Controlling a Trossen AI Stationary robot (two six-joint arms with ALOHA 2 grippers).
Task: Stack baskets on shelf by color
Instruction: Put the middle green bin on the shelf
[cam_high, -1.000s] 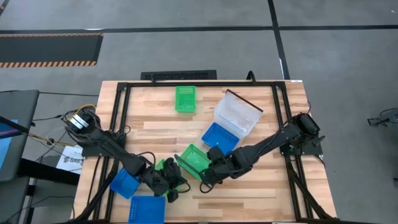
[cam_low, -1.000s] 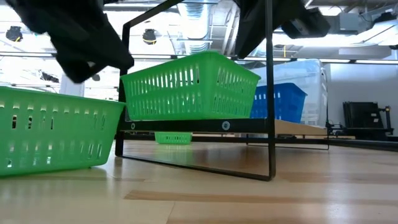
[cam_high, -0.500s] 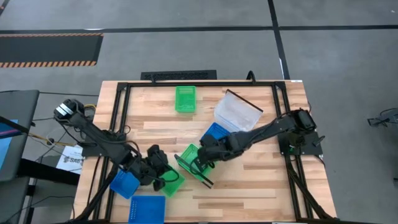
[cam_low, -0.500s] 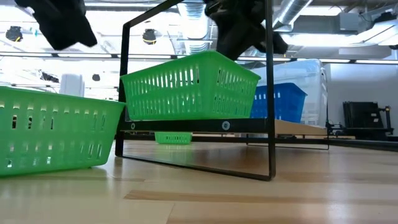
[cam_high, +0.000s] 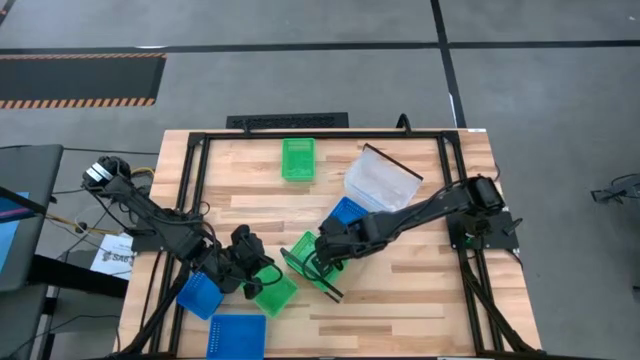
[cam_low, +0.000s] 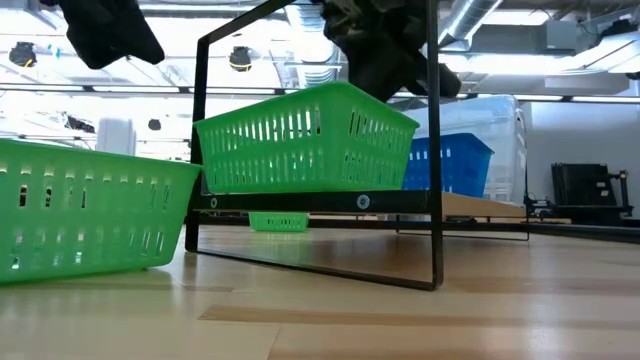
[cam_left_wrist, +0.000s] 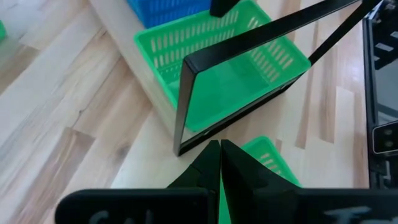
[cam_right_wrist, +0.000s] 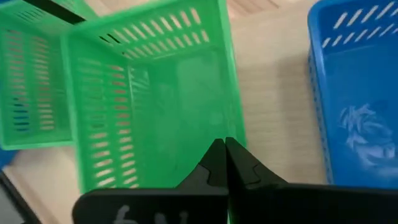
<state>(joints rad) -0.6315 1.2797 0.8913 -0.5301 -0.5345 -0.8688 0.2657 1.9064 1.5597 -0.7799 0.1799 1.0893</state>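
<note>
The slatted wooden surface (cam_high: 400, 290) carries a diagonal shelf (cam_high: 305, 270) with black end frames; on it sit a green basket (cam_high: 312, 256), a blue basket (cam_high: 352, 218) and a clear basket (cam_high: 382, 182) in a row. Since a second ago our right gripper (cam_high: 325, 258) has shifted a little sideways, hanging over the shelved green basket; its fingers are pressed together, grasping nothing. Our left gripper (cam_high: 250, 275) has drawn back toward the left edge, fingers likewise closed and empty — leaving a second green basket (cam_high: 272, 292) loose on the surface just off the shelf's end. A third green basket (cam_high: 298, 158) lies well apart at the far edge; two blue baskets (cam_high: 215, 315) wait at the near left corner. We judge the green stack barely begun — one basket in place, two yet to nest; the blues stand the same.
</note>
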